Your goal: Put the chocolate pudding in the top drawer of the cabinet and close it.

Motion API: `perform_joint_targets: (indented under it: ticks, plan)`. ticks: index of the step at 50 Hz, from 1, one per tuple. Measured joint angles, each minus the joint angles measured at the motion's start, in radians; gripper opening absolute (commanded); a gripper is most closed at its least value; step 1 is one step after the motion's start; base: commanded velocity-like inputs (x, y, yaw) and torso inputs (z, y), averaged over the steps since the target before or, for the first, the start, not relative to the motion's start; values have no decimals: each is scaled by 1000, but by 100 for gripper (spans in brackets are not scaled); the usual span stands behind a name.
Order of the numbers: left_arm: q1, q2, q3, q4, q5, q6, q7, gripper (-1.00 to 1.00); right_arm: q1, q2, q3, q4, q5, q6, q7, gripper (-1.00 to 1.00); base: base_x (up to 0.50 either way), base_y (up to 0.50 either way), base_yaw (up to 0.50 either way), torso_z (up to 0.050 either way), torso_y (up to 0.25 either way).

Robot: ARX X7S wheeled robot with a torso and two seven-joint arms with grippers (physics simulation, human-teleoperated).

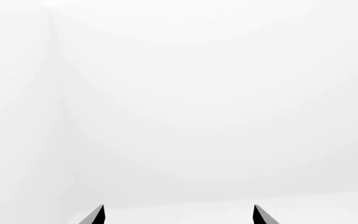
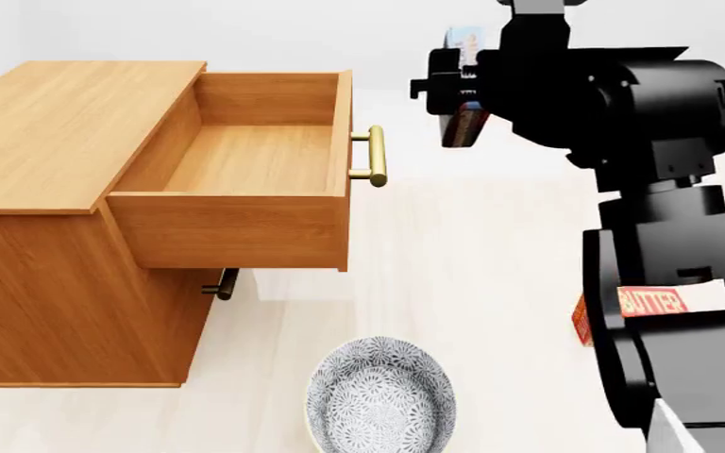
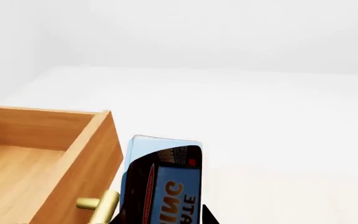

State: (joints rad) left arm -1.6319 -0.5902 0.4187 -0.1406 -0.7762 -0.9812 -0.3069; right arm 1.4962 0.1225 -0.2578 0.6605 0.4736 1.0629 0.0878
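At upper right of the head view, the right gripper (image 2: 461, 94) holds the chocolate pudding (image 2: 467, 121) beside the open top drawer (image 2: 243, 160). The left gripper's (image 1: 177, 215) fingers are spread wide.

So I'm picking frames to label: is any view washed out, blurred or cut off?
Left wrist view: almost wholly white, only the left gripper's dark fingertips at the edge. Head view: sharp, evenly lit, soft shadow under the top drawer; the right arm blocks much. Right wrist view: sharp, but the chocolate pudding is cropped at the frame edge.
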Motion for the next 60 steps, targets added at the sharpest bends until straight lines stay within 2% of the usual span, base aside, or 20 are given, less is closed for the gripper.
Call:
perform_joint_targets:
  ticks: [14,21,28,40,45,52,60]
  plan:
    - [-1,-21,-13,38,-18,-17,-3,100,112,-65,-38,69,3,-51,-26,-100,0,0,0,0,0]
    - [-8,-33,-19,57,-29,-31,-5,100,162,-93,-129,142,99,-119,-18,-100,0,0,0,0,0]
    - [-18,-48,-25,72,-38,-48,-7,100,218,-108,-329,229,318,-228,9,-100,0,0,0,0,0]
    - [-36,-78,-28,91,-45,-73,-5,100,310,-119,-876,299,886,-473,52,-100,0,0,0,0,0]
    - [-38,-92,-28,98,-45,-79,-3,100,330,-121,-1051,294,1062,-554,62,-100,0,0,0,0,0]
    - [-32,-115,-27,104,-41,-80,3,100,335,-122,-1194,279,1201,-626,76,-100,0,0,0,0,0]
    - [-11,-139,-27,110,-37,-72,7,100,323,-122,-1271,257,1273,-670,94,-100,0,0,0,0,0]
